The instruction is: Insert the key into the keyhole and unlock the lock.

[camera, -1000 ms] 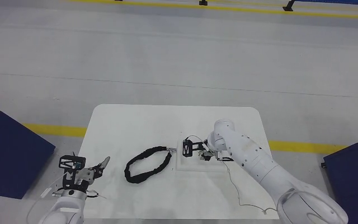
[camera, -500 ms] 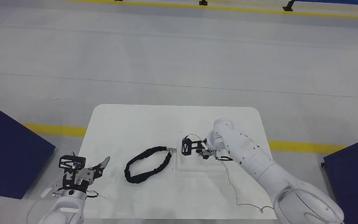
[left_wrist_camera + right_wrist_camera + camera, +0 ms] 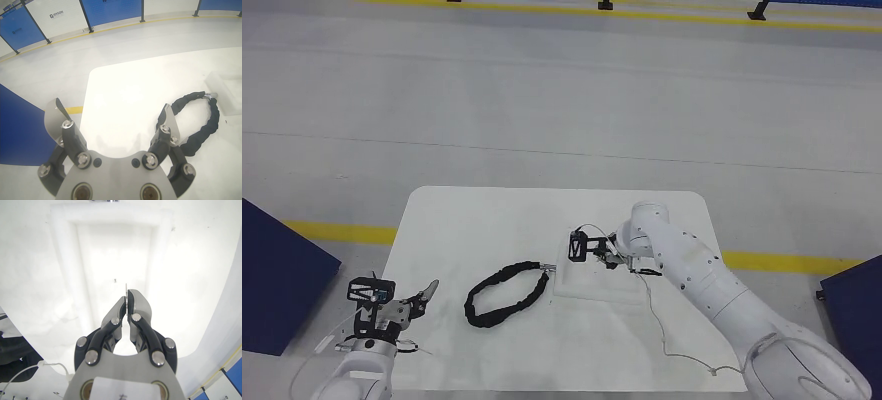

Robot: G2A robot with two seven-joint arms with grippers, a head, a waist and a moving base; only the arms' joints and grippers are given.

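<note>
Since a second ago the right gripper (image 3: 602,257) has shifted over the white foam tray (image 3: 592,288) toward its far edge, while the left gripper (image 3: 420,297) has kept still, well apart from the tray.

Top view: the chain lock (image 3: 506,293), sleeved in black fabric, lies looped on the white worktop (image 3: 472,220) just beside the tray.

Left wrist view: its fingers (image 3: 167,113) are spread wide, holding nothing. The lock's metal end (image 3: 208,96) touches the tray.

Right wrist view: its fingers (image 3: 140,302) pinch the thin, flat metal key (image 3: 126,288), seen edge-on above the tray's rectangular recess (image 3: 113,256).
</note>
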